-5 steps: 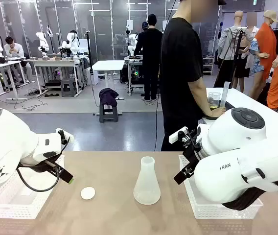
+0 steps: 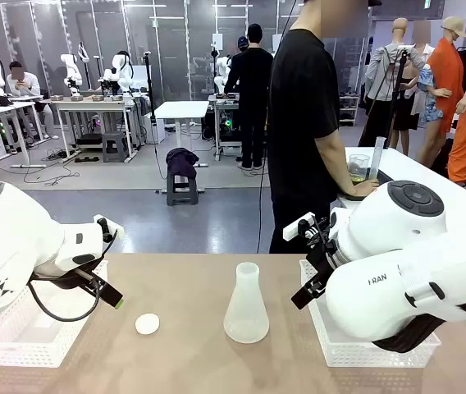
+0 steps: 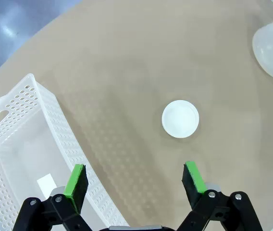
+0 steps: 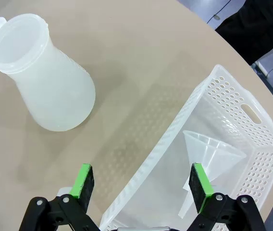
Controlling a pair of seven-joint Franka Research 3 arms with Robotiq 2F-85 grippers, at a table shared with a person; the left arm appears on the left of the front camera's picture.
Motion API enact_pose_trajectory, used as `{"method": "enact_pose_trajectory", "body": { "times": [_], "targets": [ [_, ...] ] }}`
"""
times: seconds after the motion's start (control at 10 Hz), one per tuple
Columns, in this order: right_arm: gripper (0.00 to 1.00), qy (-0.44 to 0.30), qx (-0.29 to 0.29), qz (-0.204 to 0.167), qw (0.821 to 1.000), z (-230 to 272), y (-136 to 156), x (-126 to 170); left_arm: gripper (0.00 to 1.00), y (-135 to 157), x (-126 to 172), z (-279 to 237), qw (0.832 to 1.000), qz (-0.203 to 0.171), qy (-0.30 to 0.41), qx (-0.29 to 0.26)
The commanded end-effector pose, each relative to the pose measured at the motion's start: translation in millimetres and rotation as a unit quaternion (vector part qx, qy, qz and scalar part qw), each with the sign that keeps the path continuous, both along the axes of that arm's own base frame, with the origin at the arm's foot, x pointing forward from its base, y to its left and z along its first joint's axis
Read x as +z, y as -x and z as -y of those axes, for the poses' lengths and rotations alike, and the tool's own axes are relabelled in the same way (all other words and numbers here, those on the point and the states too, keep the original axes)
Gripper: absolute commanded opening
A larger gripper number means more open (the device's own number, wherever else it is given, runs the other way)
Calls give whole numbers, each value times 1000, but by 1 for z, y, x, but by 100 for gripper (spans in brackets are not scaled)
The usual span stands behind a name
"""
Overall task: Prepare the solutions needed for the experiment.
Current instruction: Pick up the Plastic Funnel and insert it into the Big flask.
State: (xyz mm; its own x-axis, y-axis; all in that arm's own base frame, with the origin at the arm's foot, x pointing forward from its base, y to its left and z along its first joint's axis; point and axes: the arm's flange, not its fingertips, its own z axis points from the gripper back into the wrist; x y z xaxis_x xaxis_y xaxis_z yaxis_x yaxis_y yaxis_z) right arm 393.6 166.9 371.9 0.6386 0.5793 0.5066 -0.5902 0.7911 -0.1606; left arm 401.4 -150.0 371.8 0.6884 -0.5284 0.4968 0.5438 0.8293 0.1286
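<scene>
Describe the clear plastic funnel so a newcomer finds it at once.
On the beige table, find the white perforated plastic basket on the robot's right, beside the frosted conical flask. The funnel lies inside it. It alone is clear, a wide cone narrowing to a spout.

Frosted flask [image 2: 246,304] upright; white cap [image 2: 147,324] nearby, apart; funnel [image 4: 212,155] in right basket [image 2: 356,353]; left basket [image 3: 55,115] holds, perhaps, paper slip [image 3: 46,184].

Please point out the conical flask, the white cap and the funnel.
conical flask [image 2: 246,313]: front view, on its wide lower body.
white cap [image 3: 180,119]: left wrist view, middle of its round face.
funnel [image 4: 212,150]: right wrist view, on its cone wall.
</scene>
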Motion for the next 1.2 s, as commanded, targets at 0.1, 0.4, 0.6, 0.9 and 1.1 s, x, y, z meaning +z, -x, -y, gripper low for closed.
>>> {"method": "enact_pose_trajectory", "body": {
  "times": [0.1,0.4,0.6,0.9,1.1],
  "targets": [
    [100,-1,-1,0,1000,0,0,0,100,0,0,0,1000,0,0,0],
    [100,-1,-1,0,1000,0,0,0,100,0,0,0,1000,0,0,0],
    [100,-1,-1,0,1000,0,0,0,100,0,0,0,1000,0,0,0],
    [100,-1,-1,0,1000,0,0,0,100,0,0,0,1000,0,0,0],
    [100,-1,-1,0,1000,0,0,0,100,0,0,0,1000,0,0,0]
  ]
}}
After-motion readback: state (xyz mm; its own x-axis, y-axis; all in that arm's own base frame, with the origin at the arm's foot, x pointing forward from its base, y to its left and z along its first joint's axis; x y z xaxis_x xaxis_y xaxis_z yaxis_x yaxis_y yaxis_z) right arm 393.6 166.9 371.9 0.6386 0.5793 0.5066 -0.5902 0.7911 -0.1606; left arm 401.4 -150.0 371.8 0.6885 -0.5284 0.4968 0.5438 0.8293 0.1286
